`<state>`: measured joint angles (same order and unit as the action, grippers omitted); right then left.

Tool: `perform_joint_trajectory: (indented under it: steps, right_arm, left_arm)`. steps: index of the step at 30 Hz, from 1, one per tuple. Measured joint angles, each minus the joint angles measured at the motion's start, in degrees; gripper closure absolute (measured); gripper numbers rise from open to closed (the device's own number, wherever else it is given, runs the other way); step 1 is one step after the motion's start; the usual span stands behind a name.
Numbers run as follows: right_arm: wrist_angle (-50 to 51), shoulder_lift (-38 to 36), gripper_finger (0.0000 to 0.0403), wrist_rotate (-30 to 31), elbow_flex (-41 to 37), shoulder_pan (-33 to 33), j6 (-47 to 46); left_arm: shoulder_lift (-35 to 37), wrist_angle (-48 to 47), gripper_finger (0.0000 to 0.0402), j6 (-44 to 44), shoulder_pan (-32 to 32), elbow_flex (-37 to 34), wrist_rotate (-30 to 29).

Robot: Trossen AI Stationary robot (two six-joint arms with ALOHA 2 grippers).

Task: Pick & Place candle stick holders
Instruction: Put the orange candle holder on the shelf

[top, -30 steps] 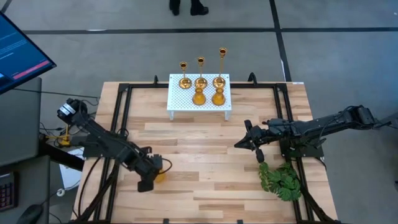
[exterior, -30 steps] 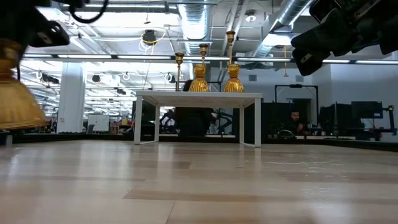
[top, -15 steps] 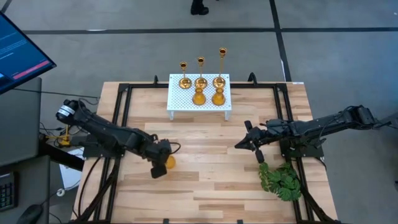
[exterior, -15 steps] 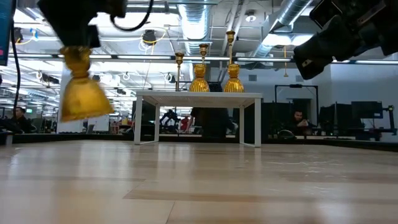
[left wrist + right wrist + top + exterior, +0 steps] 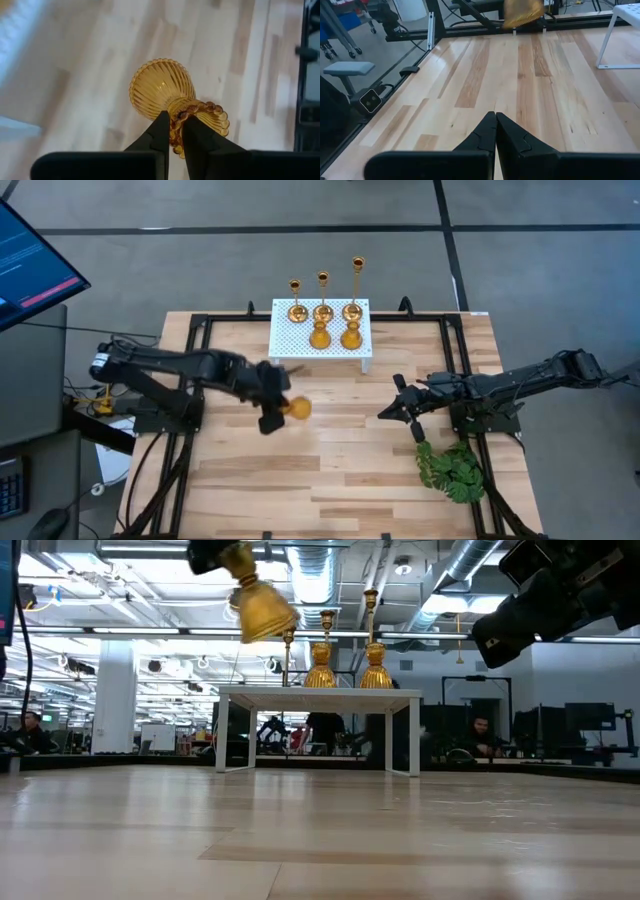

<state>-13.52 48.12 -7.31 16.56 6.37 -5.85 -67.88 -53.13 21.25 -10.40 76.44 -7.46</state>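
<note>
Left gripper [image 5: 272,416]: above the table's middle-left, just in front of the white stand; fingers [image 5: 161,131] pinched nearly together on the beaded neck of a squat amber candle holder [image 5: 297,408]. The low view shows that holder [image 5: 257,602] well clear of the tabletop and tilted; the left wrist view shows its ribbed bulb [image 5: 161,89] pointing away from the fingers, with bare boards beneath.

Wooden table [image 5: 340,470]: pale planks in a black frame.

White perforated stand [image 5: 285,340]: at the table's far edge, near the centre, on four legs. It carries five holders in two rows. Back row, left to right: short brass stick [image 5: 296,298], middle brass stick [image 5: 323,296], tall brass stick [image 5: 356,285], each upright on a round base. Front row: two squat amber holders [image 5: 320,335] [image 5: 350,336], upright, side by side, just in front of the middle and tall sticks.

Right gripper [image 5: 392,410]: on the table's right half, well apart from the stand and from the carried holder; fingers [image 5: 485,131] pressed together, empty. The low view shows it raised off the boards.

Green leafy plant [image 5: 452,469]: lying near the table's front-right corner, just in front of the right arm.

Monitor [image 5: 30,265]: off the table, far left, screen lit.
</note>
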Motion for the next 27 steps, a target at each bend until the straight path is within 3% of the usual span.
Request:
perform_joint_trajectory:
  steps: [10, 19, 27]
  right_arm:
    - [0.1, 0.0, 0.0403, 0.1, 0.0, 0.0, 1.0]
    - [3.1, 0.0, 0.0403, 0.1, 0.0, 0.0, 1.9]
    - [3.1, 0.0, 0.0403, 0.1, 0.0, -0.1, 1.9]
  left_arm:
    - [0.0, -4.6, 0.0373, -6.1, 17.0, 8.1, 0.3]
    - [-1.5, -5.2, 0.0373, -7.7, 31.9, 11.0, 5.6]
    - [-7.8, -6.6, 0.0373, -10.3, 37.4, 15.8, 10.7]
